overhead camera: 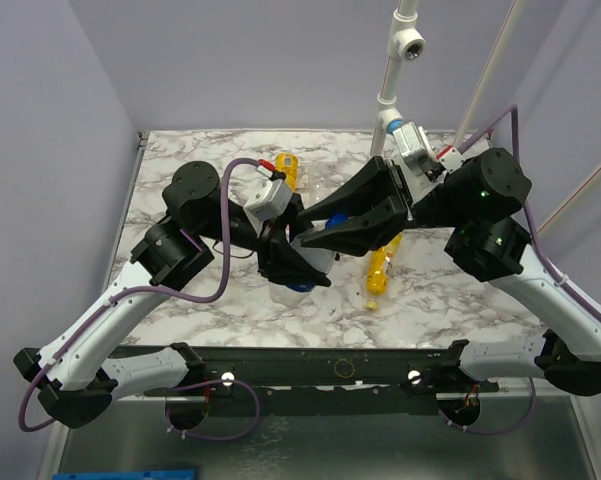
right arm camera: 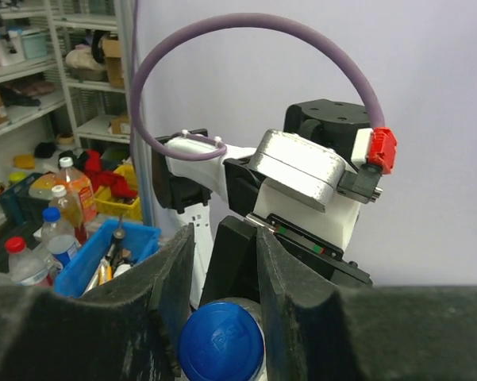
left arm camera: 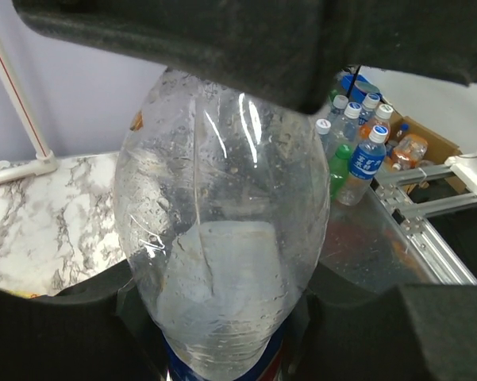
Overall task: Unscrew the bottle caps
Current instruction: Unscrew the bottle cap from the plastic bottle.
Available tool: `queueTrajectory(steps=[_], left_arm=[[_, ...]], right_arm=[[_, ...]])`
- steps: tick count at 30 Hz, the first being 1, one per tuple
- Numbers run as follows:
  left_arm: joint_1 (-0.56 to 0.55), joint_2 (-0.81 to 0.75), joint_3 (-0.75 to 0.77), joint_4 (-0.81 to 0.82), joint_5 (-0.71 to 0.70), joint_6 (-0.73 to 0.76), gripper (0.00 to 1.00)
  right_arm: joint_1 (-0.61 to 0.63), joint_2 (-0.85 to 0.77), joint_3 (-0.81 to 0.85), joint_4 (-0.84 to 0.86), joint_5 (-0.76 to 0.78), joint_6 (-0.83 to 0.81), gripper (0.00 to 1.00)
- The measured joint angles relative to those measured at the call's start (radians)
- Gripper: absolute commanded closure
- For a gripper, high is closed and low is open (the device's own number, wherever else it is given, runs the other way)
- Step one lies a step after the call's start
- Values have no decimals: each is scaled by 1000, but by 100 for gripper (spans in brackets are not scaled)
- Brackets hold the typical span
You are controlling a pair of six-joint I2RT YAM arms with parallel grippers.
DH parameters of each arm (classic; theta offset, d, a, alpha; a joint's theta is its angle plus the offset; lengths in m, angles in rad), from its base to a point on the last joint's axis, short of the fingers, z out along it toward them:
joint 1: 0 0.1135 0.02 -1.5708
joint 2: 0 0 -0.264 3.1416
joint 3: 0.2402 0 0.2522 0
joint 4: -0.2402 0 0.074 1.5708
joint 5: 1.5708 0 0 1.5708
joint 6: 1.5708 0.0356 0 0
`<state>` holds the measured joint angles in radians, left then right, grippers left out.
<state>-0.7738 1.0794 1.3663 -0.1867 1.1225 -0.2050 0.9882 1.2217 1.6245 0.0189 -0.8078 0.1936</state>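
A clear bottle with a blue label hangs above the table's middle, and my left gripper is shut round its body. In the left wrist view the clear bottle fills the frame between the left gripper fingers. Its blue cap sits between the fingers of my right gripper, which is opening around it. From above, the right gripper meets the left one end to end, with the cap still in sight.
A yellow-filled bottle lies on the marble table right of the grippers. Another yellow bottle is at the back behind the left wrist. A white camera pole rises at the back right. Off the table stand several spare bottles.
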Motion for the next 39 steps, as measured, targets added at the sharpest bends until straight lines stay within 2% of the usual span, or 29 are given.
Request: queueTrajectory(steps=[2,3,5,9,14,20,25,27,30,33,37,39], left_arm=[[0,1,-1,-3,-13,12,100],[1,0,-2,-4,-30,23,100],[4,-5,-6,-5,-94,51,100],[6,-8,-23,-8,-290,123,100],[7,-8,-41,-14,-492,202,100],[7,-9,-49,-13,-605,239,100],[7,-13,-56,-8,-652,251,100],[7,-14,-61,0,-665,251,100],[7,-14,-66,6,-678,251,100],[7,-15,-68,6,-687,251,100],[7,-15,-68,15,-702,251,100],[7,-15,-68,19,-707,251,100]], right_arm=[[2,-14,-11,-14,64,-4,24],[5,-23,-13,-24,119,-3,16],[10,-38,-11,-34,255,-2,6],[10,-37,36,-80,528,8,5],[10,55,172,-192,753,24,13],[10,127,206,-300,865,42,28],[10,127,204,-320,900,54,58],[10,119,197,-316,903,61,65],[10,112,188,-308,904,72,66],[9,112,182,-303,904,78,54],[10,111,166,-298,904,87,60],[10,111,155,-298,904,90,69]])
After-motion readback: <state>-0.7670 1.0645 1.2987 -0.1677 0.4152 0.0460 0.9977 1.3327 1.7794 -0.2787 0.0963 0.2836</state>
